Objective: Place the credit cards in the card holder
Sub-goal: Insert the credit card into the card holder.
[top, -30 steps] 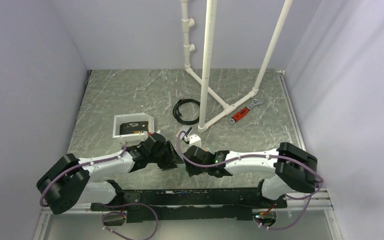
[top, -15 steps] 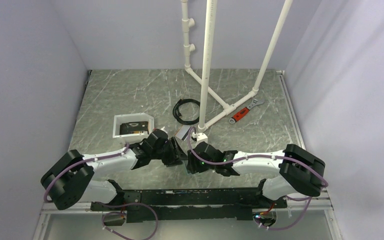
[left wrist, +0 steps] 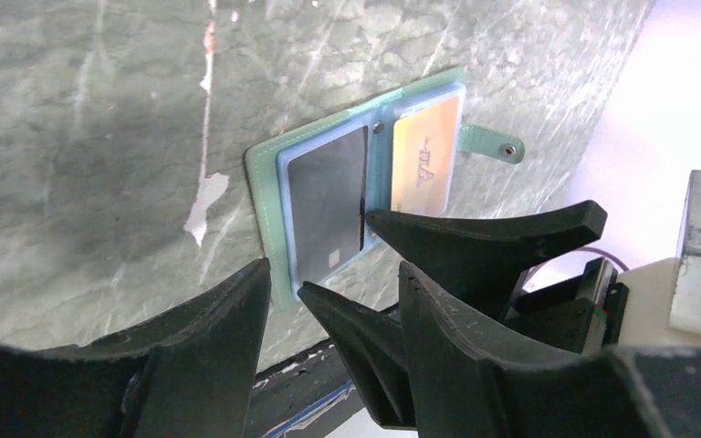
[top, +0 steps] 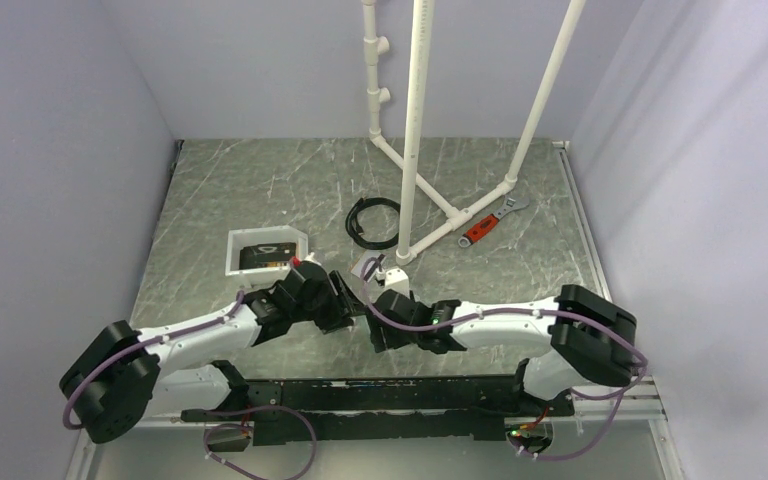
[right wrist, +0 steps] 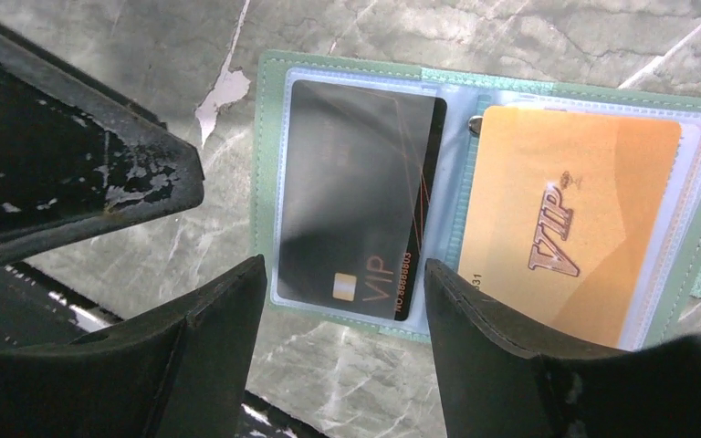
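Note:
The card holder [right wrist: 269, 164] lies open and flat on the marble table, its light blue inner faces up. A black card [right wrist: 356, 182] sits in its left pocket and an orange card [right wrist: 566, 219] in its right pocket. Both also show in the left wrist view: the holder [left wrist: 265, 201], the black card [left wrist: 329, 196], the orange card [left wrist: 424, 155]. My right gripper [right wrist: 342, 278] is open and empty just above the holder's near edge. My left gripper [left wrist: 336, 274] is open and empty beside it. In the top view the left gripper [top: 343, 300] and right gripper [top: 378, 315] meet and hide the holder.
A white tray [top: 235, 262] holding dark cards [top: 265, 256] stands left of the grippers. A white pipe frame [top: 415, 150], a black cable coil [top: 372, 221] and a red-handled wrench [top: 485, 226] lie behind. The table's black front rail [top: 380, 392] is close below.
Both grippers opened wider over the holder; the left one rose slightly and the right one barely moved. The right one had closed briefly and is opening again.

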You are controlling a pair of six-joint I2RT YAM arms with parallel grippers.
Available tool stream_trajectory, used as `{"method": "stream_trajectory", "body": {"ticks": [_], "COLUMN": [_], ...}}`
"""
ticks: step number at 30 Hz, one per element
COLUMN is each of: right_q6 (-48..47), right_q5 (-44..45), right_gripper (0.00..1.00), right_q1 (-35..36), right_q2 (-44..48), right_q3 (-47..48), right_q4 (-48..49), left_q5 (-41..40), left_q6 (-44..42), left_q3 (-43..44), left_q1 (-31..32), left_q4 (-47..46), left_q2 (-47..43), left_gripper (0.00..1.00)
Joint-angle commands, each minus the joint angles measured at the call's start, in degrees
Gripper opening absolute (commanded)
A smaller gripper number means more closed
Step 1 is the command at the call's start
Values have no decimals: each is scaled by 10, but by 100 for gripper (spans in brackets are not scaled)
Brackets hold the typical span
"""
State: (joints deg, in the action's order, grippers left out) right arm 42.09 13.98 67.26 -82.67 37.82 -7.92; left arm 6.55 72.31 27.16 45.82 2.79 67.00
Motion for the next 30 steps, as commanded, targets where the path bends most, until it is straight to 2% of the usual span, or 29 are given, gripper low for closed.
{"method": "stream_trajectory", "body": {"ticks": [1, 5, 9, 15, 21, 26, 30], "right_q6": [28, 37, 42, 47, 33, 32, 33], "right_q5": [55, 85, 99, 108, 83, 71, 54], "right_gripper": [67, 73, 73, 62, 50, 45, 43], "right_q1": [24, 42, 50, 52, 50, 44, 31], "right_q2": [-47, -84, -111, -112, -87, -56, -27], "right_q3": [57, 95, 121, 118, 86, 56, 23], "right_q4": [-73, -113, -141, -143, -91, -56, -22], "left_q5": [-44, -48, -40, -26, 4, 32, 71], "left_q6": [18, 18, 13, 7, -6, -12, -15], "left_q3": [-10, 3, 12, 12, 11, 12, 21], "left_q1": [-3, -5, -6, -9, -11, -12, -11], "left_q4": [45, 72, 73, 52, 15, -17, -69], "left_q2": [-32, -30, -14, -7, -9, 1, 42], "left_gripper": [60, 62, 62, 61, 59, 58, 58]}}
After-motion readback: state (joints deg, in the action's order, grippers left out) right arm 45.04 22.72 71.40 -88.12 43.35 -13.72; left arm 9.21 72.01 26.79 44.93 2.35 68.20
